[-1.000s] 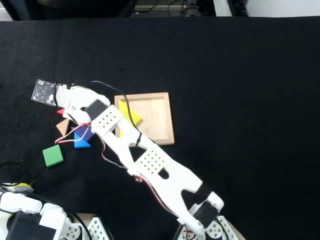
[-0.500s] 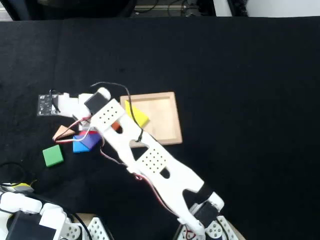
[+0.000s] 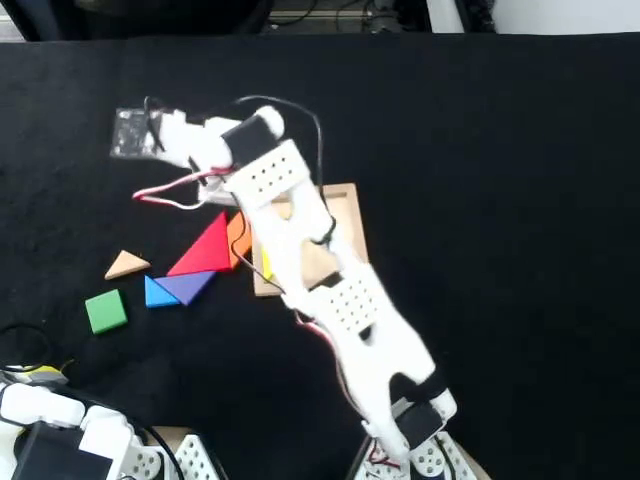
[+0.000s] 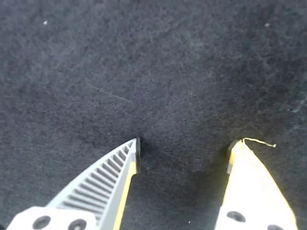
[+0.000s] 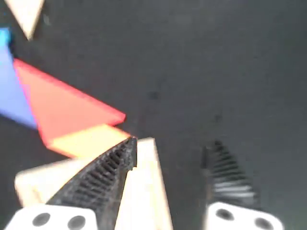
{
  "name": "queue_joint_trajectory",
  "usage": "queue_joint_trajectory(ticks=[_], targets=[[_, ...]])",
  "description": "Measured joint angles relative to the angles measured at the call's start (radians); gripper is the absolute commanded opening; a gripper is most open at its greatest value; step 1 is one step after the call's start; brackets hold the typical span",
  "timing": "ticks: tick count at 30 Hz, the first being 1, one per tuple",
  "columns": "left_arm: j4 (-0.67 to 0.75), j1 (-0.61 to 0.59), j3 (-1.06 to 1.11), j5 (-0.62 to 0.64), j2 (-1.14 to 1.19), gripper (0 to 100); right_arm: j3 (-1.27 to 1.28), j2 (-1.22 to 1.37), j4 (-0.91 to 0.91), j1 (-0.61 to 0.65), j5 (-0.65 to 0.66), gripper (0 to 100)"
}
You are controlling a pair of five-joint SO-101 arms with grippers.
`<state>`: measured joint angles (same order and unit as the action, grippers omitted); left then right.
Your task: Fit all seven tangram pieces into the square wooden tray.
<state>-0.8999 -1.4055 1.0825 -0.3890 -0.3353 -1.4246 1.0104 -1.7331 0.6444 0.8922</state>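
Observation:
The square wooden tray (image 3: pixel 345 215) lies mid-table, largely under my right arm. A yellow piece (image 3: pixel 265 263) peeks out at its left edge. Just left of the tray lie an orange piece (image 3: pixel 237 236) and a red triangle (image 3: pixel 204 252), then a purple piece (image 3: pixel 192 284), blue triangle (image 3: pixel 156 292), tan triangle (image 3: pixel 126 265) and green square (image 3: pixel 105 310). My right gripper (image 3: pixel 196 160) (image 5: pixel 172 146) hangs open and empty beyond the tray's far left corner (image 5: pixel 144 191), with red triangle (image 5: pixel 67 108) and orange piece (image 5: pixel 88 141) close by. My left gripper (image 4: pixel 184 146) is open over bare cloth.
Black cloth covers the whole table (image 3: pixel 500 150). The left arm's base (image 3: pixel 60 430) sits at the near left corner with its yellow-edged gripper beside it. The right arm's white links (image 3: pixel 340 310) cross the tray diagonally. The table's right half is bare.
My right arm swung from the loose pieces up and away to the right. The red and orange pieces ended up beside the tray, which shifted slightly right.

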Motion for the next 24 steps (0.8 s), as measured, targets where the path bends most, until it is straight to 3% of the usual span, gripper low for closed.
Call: queue_joint_trajectory(ticks=[11, 18, 24], targets=[[0.0, 0.0, 0.0, 0.0, 0.0, 30, 0.749, -0.365, 0.018, 0.097, 0.164, 31.9], [0.0, 0.0, 0.0, 0.0, 0.0, 30, 1.097, -0.466, 0.311, 0.155, 0.167, 31.9], [0.0, 0.0, 0.0, 0.0, 0.0, 30, 1.151, -0.462, 0.453, 0.19, 0.167, 31.9]])
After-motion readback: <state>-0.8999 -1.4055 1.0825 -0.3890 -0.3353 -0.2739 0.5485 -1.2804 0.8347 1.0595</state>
